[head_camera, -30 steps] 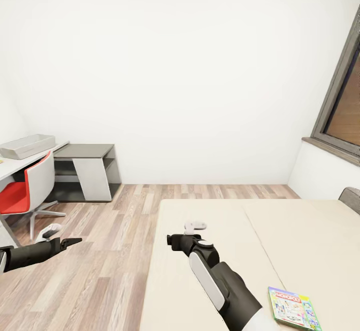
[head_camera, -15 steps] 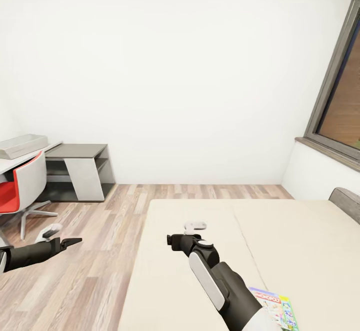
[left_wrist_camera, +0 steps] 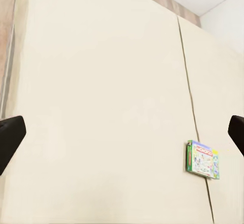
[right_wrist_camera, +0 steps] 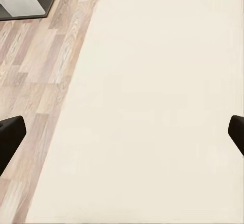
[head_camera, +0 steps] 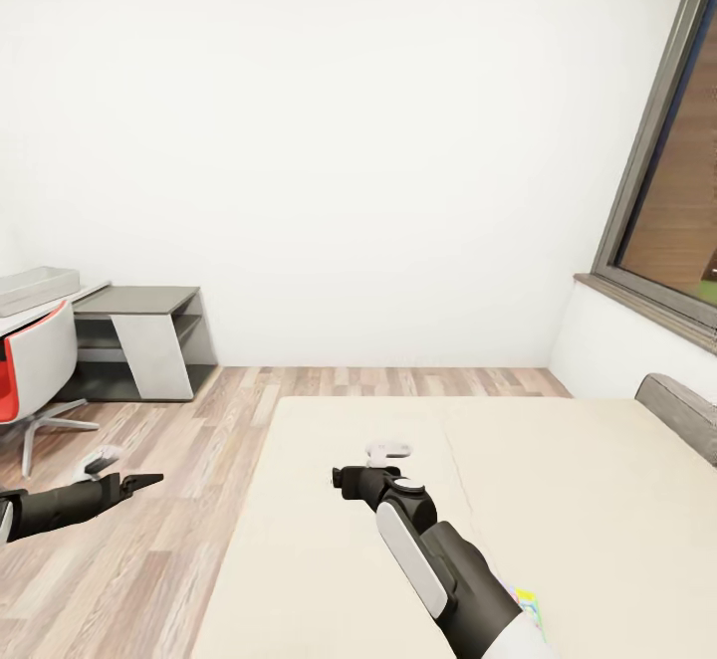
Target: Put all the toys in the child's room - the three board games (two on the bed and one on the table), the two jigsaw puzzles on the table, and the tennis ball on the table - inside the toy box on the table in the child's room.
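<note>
The bed [head_camera: 597, 500] with its beige mattress spreads across the lower right of the head view. A green-edged board game [left_wrist_camera: 203, 159] lies flat on the mattress across its seam in the left wrist view. In the head view only a sliver of that board game [head_camera: 526, 599] peeks out behind my right forearm. My right gripper [head_camera: 368, 462] hovers open over the mattress, holding nothing. My left gripper [head_camera: 124, 470] hangs open over the wooden floor beside the bed. The grey toy box [head_camera: 35, 286] stands on the table [head_camera: 70, 299] at the far left.
A red-and-white swivel chair [head_camera: 35, 360] stands at the table. A low dark grey shelf unit [head_camera: 139, 326] sits against the back wall. A window [head_camera: 677, 191] fills the right wall, with the grey headboard [head_camera: 682, 410] below it. Wooden floor [head_camera: 199, 500] runs between bed and table.
The head view has turned right, so table, chair and shelf unit slid left and the board game slipped behind my right forearm. Both arms hold the same pose.
</note>
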You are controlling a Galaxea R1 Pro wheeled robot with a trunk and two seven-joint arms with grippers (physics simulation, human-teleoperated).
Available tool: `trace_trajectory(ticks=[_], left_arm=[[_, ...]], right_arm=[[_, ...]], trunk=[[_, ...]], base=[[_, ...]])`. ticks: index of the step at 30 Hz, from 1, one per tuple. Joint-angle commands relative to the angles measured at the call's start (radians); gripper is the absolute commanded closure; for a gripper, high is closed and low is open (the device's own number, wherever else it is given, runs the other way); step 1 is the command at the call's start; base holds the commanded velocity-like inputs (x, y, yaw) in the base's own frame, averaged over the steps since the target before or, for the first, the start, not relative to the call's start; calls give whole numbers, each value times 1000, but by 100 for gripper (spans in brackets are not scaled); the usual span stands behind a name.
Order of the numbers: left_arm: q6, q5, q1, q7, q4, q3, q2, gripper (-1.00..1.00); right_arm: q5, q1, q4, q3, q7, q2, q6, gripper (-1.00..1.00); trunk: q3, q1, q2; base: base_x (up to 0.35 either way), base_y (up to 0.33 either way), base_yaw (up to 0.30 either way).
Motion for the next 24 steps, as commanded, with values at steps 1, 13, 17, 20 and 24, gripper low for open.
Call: trace_trajectory(ticks=[1, 13, 17, 20, 24], left_arm=[[7, -10, -2, -10, -1, 4, 0, -100], [7, -10, -2, -10, -1, 4, -1, -100], [7, -10, -2, -10, -1, 4, -1, -100], [7, -10, -2, -10, -1, 4, -1, -100], [7, -10, -2, -10, -1, 4, -1, -100]], right_arm=[[-10, -1, -1, 2, -10, 0, 1, -100], [-10, -1, 1, 2, -9, 0, 1, -100], [-10, -1, 1, 1, -9, 0, 1, -100], [-10, -1, 1, 1, -9, 0, 1, -100], [-10, -1, 0, 1, -10, 0, 1, -100]], trunk=[[-2, 1, -3], [-2, 1, -3], [-2, 1, -3], [-2, 1, -3], [-2, 1, -3]], base=[[0, -295, 0], [0, -295, 0], [0, -295, 0], [0, -295, 0], [0, -296, 0]])
